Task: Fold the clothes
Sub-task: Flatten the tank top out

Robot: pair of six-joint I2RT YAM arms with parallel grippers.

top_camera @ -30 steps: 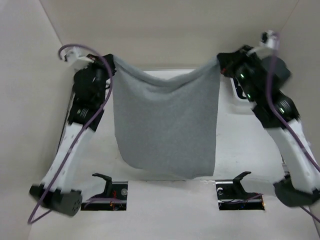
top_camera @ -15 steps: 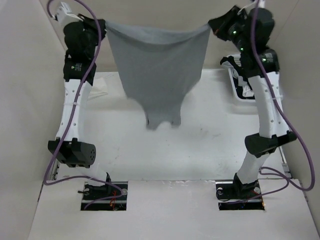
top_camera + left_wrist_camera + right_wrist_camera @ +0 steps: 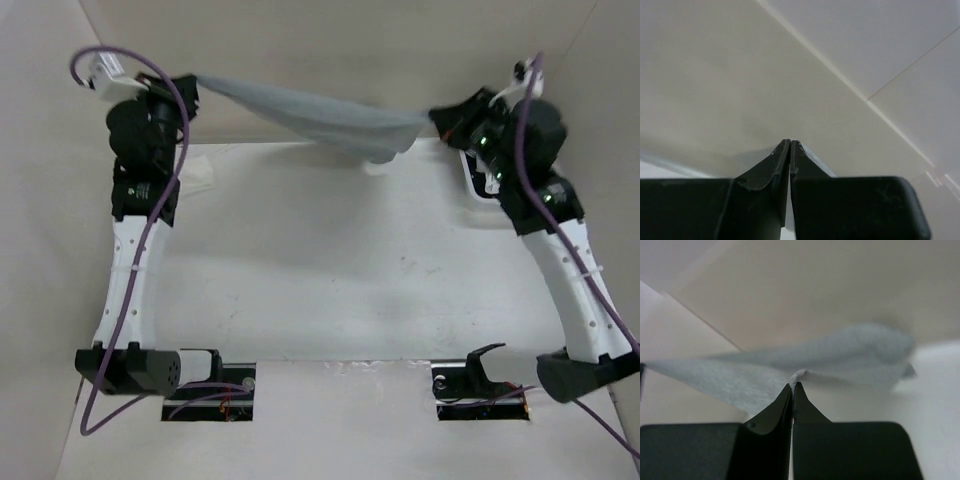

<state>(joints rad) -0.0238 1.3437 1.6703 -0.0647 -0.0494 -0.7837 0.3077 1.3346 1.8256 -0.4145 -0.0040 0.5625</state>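
**ITEM: Grey top, held aloft at two corners, awaiting lay-down for folding**

**Location.** The grey top (image 3: 310, 113) is suspended over the far edge of the table (image 3: 320, 290), close to the back wall (image 3: 330, 40). It is seen as a narrow, nearly level band strung between the two arms, with a bunched fold hanging lowest near the right end. Whether that fold touches the table cannot be told.

**Left gripper** (image 3: 188, 88). The jaws are nearly closed, with a thin gap showing. The left end of the cloth is seen to run into them, so a pinch on one edge is judged.

**Right gripper** (image 3: 437, 118). The jaws are closed on a small tuft of the grey knit, which is plainly seen between the tips in the wrist view. The rest of the cloth is spread away beyond them.

**Nearby.** A small white cloth (image 3: 200, 178) is lying at the far left of the table, beside the left arm.

**Step in hand (judged).** The garment is being opened in the air so that it can be laid flat. No fold has yet been made.

**Handling notes.**
- Both pinches should be kept firm, since thin knit is easily slipped.
- The two arms should be lowered together, level and equally far apart.
- The free shoulder straps should be set down first, then the cloth drawn towards the near edge.
- Overstretching is to be avoided.
- The small white cloth should be kept out from under the garment.
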